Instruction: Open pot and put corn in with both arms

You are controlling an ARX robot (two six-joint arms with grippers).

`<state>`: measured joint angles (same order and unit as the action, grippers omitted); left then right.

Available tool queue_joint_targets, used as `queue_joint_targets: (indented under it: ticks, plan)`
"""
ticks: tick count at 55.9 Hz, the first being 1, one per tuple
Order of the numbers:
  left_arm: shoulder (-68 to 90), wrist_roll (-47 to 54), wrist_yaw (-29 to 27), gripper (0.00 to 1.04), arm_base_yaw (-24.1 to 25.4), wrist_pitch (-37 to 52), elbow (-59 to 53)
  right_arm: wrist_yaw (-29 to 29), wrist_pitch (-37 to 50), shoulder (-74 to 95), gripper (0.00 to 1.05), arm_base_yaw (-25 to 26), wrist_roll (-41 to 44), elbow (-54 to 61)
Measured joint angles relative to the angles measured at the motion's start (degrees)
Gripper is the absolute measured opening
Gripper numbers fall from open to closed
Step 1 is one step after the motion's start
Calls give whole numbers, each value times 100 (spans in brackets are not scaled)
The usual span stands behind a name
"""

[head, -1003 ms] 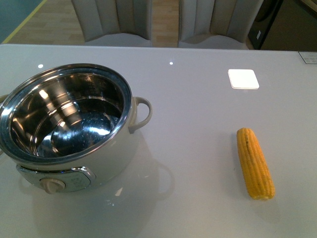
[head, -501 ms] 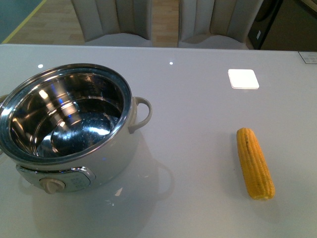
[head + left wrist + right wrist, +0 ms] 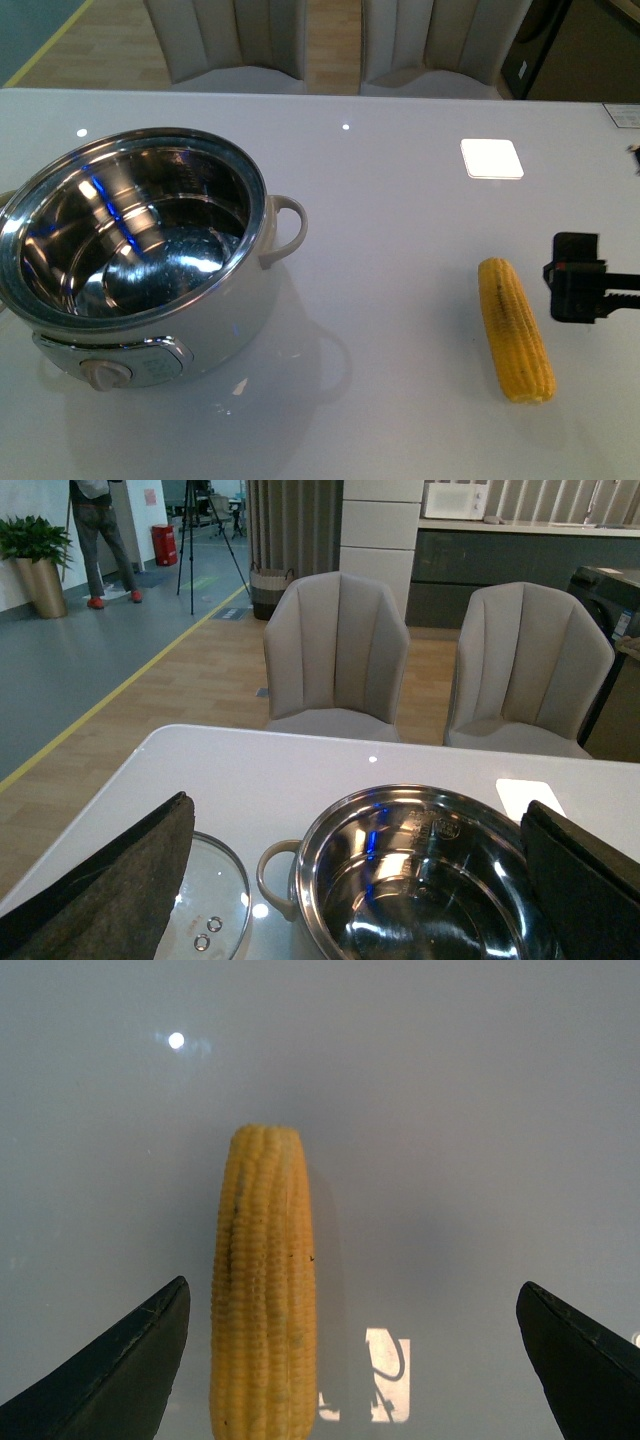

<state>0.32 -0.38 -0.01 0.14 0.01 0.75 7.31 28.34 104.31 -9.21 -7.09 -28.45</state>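
Note:
The cream-white pot (image 3: 140, 250) stands open at the table's left, its steel bowl empty. Its glass lid (image 3: 205, 900) lies flat on the table beside it. The corn (image 3: 515, 328) lies on the table at the right. My right gripper (image 3: 577, 290) shows at the right edge, just right of the corn. In the right wrist view it (image 3: 355, 1285) is open above the table, with the corn (image 3: 262, 1300) between its fingers, nearer one finger. My left gripper (image 3: 357, 810) is open and empty on the near side of the pot (image 3: 430, 880), higher than it; it is out of the front view.
Two grey chairs (image 3: 235, 40) stand behind the table's far edge. A bright white square (image 3: 491, 159) shows on the table behind the corn. The table top (image 3: 400, 250) is glossy white.
My right gripper has come into the front view from the right edge, beside the corn. The pot and corn have not moved.

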Motion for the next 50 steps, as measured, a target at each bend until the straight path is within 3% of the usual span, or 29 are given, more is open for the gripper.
queue_joint_targets:
  ticks: [16,32,50]
  plan:
    - [0,0,0,98,0,0,0,-295,120,1582,96,-243,376,-623]
    - [0,0,-2,98,0,0,0,-417,2,2140,96,-310,656,-911]
    - [0,0,0,98,0,2,0,-511,-122,2124,48,-306,850,-914]
